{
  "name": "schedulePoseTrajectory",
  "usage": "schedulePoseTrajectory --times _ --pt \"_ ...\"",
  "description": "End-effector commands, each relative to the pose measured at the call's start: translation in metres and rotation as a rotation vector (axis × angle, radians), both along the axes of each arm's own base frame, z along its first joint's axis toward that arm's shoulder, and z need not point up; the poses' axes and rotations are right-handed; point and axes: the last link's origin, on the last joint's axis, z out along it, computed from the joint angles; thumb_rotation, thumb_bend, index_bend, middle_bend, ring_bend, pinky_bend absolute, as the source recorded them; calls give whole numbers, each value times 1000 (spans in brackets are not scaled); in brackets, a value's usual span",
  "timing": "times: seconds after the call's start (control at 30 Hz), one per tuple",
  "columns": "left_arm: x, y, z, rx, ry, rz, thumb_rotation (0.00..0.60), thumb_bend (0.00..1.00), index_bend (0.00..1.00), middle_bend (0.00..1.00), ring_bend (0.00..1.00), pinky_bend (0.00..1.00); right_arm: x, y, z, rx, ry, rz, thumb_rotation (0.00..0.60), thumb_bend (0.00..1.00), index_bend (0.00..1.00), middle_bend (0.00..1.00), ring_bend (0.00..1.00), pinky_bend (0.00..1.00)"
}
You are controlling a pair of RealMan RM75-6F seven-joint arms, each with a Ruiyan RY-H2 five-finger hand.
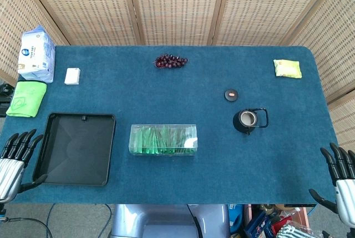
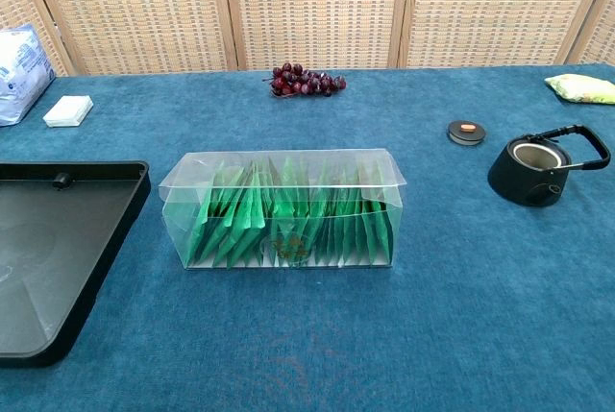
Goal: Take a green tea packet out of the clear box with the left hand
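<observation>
A clear box [image 1: 163, 140] [image 2: 281, 208] lies on the blue table near its front middle, filled with several green tea packets [image 1: 161, 140] [image 2: 288, 220] standing side by side. My left hand [image 1: 14, 160] hovers off the table's front left corner, left of the black tray, fingers spread and holding nothing. My right hand [image 1: 341, 180] hangs off the front right corner, fingers apart and empty. Both hands are far from the box. Neither hand shows in the chest view.
A black tray [image 1: 76, 148] [image 2: 48, 249] sits left of the box. A black teapot [image 1: 249, 120] [image 2: 540, 170] and its lid [image 1: 231, 94] stand to the right. Grapes [image 1: 170, 60], a white block [image 1: 72, 76], a tissue pack [image 1: 36, 54], a green cloth [image 1: 25, 98] and a yellow pouch [image 1: 287, 68] lie farther back.
</observation>
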Motion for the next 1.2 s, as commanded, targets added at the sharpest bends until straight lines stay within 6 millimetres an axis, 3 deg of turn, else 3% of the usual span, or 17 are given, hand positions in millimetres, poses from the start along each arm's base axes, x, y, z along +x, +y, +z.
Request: schedulePoseTrajectory --times 0.03,0.13,0.2,0.3,0.6,1.03,1.2 --pt "16 19 -12 -73 -16 -72 600 171 0 0 0 0 -1 -2 1 -3 -6 -5 600 0 0 0 0 0" --pt "46 54 -29 -138 -39 -173 600 171 0 0 0 0 -2 -4 2 -4 -11 -13 600 0 0 0 0 0" --pt "78 81 -48 -201 -33 -261 600 171 0 0 0 0 -4 -6 3 -3 -15 -27 600 0 0 0 0 0" --pt "98 98 -63 -235 -22 -292 600 171 0 0 0 0 -6 -8 3 -4 -16 -35 600 0 0 0 0 0" --pt "141 123 -110 -349 29 -332 600 171 59 6 29 14 -11 -13 2 4 -11 -62 600 0 0 0 0 0" --pt "168 136 -144 -378 49 -328 600 255 194 58 83 45 -16 -18 0 10 -7 -86 600 0 0 0 0 0" --pt "173 139 -153 -391 55 -326 600 256 198 58 83 45 -17 -19 -1 12 -6 -92 600 0 0 0 0 0"
